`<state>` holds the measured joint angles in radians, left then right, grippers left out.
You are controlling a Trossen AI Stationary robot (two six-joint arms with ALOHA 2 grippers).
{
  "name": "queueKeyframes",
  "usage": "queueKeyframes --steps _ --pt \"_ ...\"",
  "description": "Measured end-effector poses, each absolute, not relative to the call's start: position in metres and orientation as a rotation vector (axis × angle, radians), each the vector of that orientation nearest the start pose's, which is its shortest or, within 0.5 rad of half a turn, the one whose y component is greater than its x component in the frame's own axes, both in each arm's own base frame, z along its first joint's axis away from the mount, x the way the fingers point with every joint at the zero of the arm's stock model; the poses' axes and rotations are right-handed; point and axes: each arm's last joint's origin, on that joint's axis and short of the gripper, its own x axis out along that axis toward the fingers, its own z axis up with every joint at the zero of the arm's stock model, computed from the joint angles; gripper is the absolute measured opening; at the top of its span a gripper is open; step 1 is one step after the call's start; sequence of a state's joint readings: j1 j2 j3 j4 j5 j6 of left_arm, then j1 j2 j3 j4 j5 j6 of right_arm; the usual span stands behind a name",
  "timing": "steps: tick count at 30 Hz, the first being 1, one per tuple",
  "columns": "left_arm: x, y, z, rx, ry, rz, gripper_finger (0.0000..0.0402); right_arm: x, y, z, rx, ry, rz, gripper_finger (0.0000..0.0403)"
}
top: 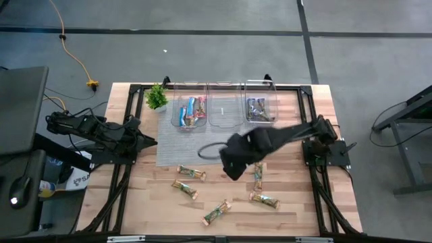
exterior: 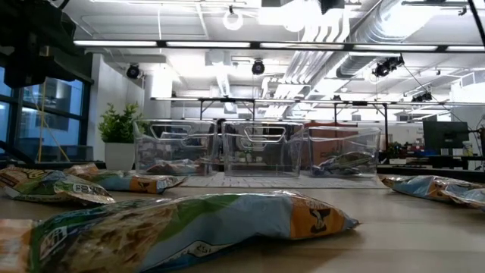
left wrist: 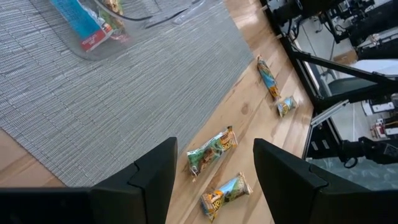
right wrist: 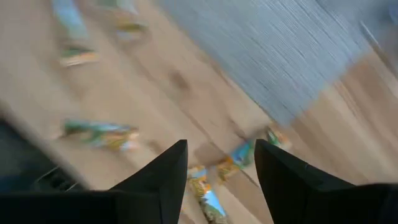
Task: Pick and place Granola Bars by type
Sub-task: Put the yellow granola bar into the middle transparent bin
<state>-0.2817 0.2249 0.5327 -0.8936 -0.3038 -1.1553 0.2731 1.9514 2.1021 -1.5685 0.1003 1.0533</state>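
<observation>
Five green Granola Bars (top: 191, 173) loose on the table (top: 135, 209), others already sorted in the left bin (top: 191, 112) and right bin (top: 260, 109). Right hand (top: 233, 169) above them, fingers apart, empty. Left hand (left wrist: 211, 180) parked, open. Judged reaching; next, descend and close on one.

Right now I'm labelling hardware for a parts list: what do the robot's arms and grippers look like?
Both arms are dark, nearly black, jointed links. The left gripper and right gripper each have two broad, matte black, wedge-shaped fingers. A thin dark cable loops beside the right arm.
</observation>
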Motion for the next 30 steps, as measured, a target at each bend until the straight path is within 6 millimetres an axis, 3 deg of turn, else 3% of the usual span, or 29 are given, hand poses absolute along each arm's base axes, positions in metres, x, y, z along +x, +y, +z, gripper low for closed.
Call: queueKeyframes --steps 4,9,19,24,30 --pt "0.058 -0.008 0.241 -0.951 0.477 0.336 0.0204 0.334 0.11 0.31 0.636 1.329 -0.845 0.0171" --pt "0.058 -0.008 0.241 -0.951 0.478 0.335 0.0204 0.305 0.109 0.265 0.665 1.347 -1.046 0.0171" --pt "0.057 -0.008 0.241 -0.954 0.483 0.334 0.0204 0.261 0.099 0.2 1.101 1.169 -0.921 0.0171" --pt "0.057 -0.008 0.24 -0.954 0.485 0.336 0.0204 0.243 0.093 0.192 1.165 1.175 -0.887 0.0171" --pt "0.057 -0.008 0.24 -0.954 0.485 0.337 0.0204 0.247 0.097 0.181 1.219 1.155 -0.79 0.0171"
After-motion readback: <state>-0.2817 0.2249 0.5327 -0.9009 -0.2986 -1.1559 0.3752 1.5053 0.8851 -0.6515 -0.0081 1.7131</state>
